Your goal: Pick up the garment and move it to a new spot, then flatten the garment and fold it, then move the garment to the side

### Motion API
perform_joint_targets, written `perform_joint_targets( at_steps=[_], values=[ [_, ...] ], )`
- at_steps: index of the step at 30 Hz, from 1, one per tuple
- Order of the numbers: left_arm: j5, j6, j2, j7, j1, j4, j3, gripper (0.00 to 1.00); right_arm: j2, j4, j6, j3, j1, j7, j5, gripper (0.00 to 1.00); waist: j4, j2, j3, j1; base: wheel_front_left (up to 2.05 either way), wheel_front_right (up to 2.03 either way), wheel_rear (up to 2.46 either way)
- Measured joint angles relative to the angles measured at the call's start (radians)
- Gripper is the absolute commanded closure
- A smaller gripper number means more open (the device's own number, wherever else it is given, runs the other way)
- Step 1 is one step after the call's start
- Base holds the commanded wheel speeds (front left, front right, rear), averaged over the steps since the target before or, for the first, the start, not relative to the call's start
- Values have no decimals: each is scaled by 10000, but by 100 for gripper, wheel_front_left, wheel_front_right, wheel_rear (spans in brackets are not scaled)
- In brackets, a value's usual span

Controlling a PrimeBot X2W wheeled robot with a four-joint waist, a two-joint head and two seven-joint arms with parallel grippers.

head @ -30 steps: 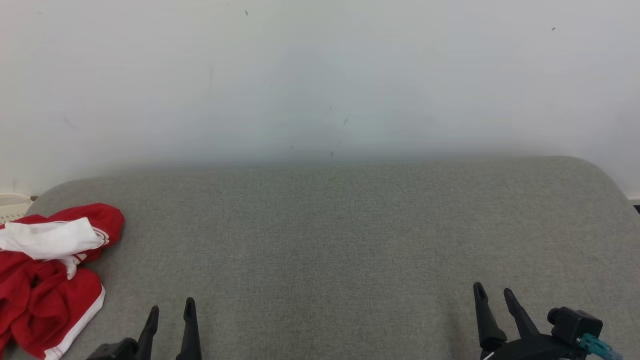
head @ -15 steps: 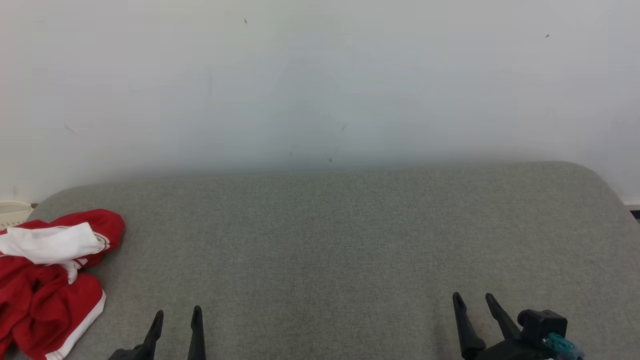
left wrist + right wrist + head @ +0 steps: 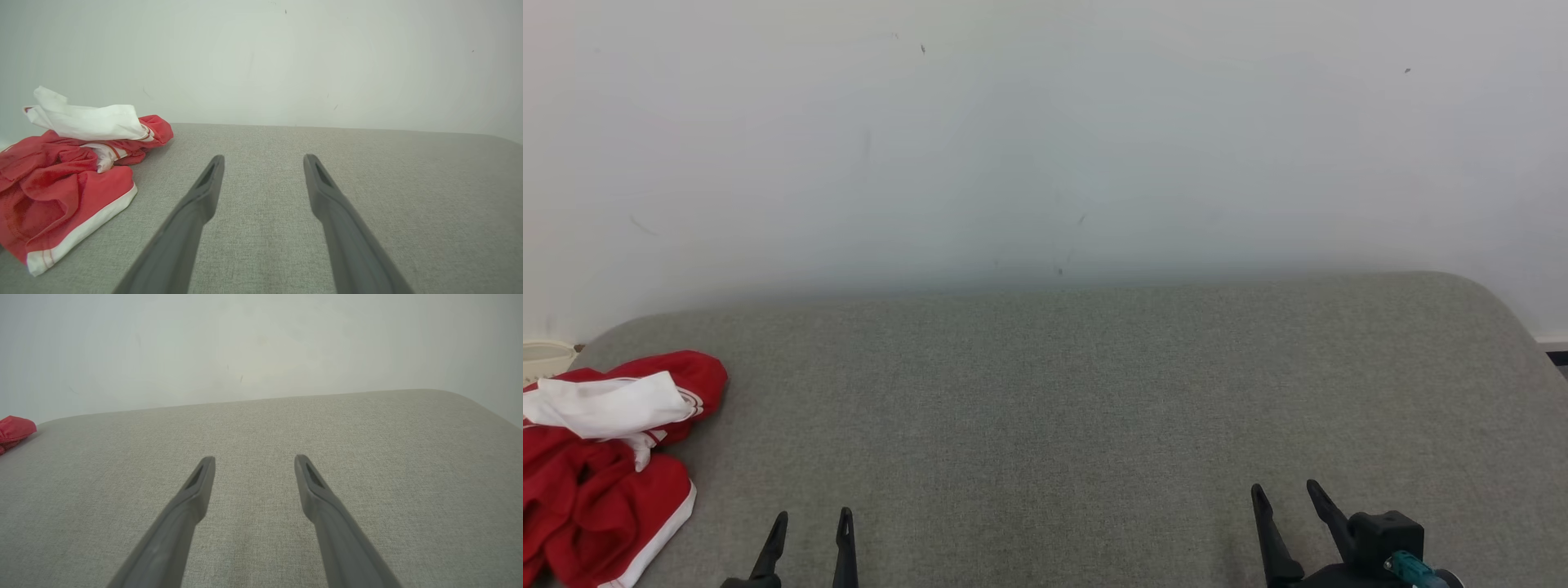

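Evidently, none of the task has been carried out yet, as judged from how things lie. At the far left of the head view, the red and white garment (image 3: 596, 457) is seen crumpled in a heap at the left edge of the grey upholstered surface (image 3: 1054, 392), with a white portion bunched on top and a white-trimmed hem turned toward the near side. It is neither lifted, spread nor folded, and it is touched by no gripper.

Just to the right of the heap, at the near edge, the left gripper (image 3: 814, 516) is seen with its two dark fingers parted and nothing between them. In the left wrist view the garment (image 3: 61, 192) lies off to the left of that gripper (image 3: 264, 159), near but apart from it.

Across the middle, bare grey fabric is shown, backed by a pale wall (image 3: 1045, 147). This open stretch is judged to be the likely new spot for laying the garment out.

At the near right, the right gripper (image 3: 1285, 488) is likewise held open and empty, well apart from the garment. In the right wrist view only a small red corner of the garment (image 3: 14, 430) is caught at the left edge, far from that gripper (image 3: 254, 458).

All of the steps are therefore left to be done: the garment is to be picked up and moved, flattened, folded, and set aside.
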Motion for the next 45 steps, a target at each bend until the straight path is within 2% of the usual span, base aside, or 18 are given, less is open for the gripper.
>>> perform_joint_targets(
  at_steps=[12, 27, 37, 45],
  values=[
    [711, -13, 90, -255, -21, 355, 75, 0, 109, 554, 2, -25, -198, -383, -786, 0, 24, 0, -70, 0, 0, 0, 0],
    [88, -251, -136, -255, -51, 564, 441, 0, 115, 702, 2, 50, -361, -587, -309, 0, 28, 0, -80, 1, 0, 0, 0],
    [92, -249, -188, -255, -71, 675, 460, 0, 111, 169, 2, 146, -111, -474, -234, 0, 211, 0, -97, 0, 0, 0, 0],
    [88, -123, -182, -255, -69, 763, 539, 0, 115, -1022, 2, 713, 344, -380, -29, 0, 983, 0, -106, 0, 0, 0, 0]
  ],
)
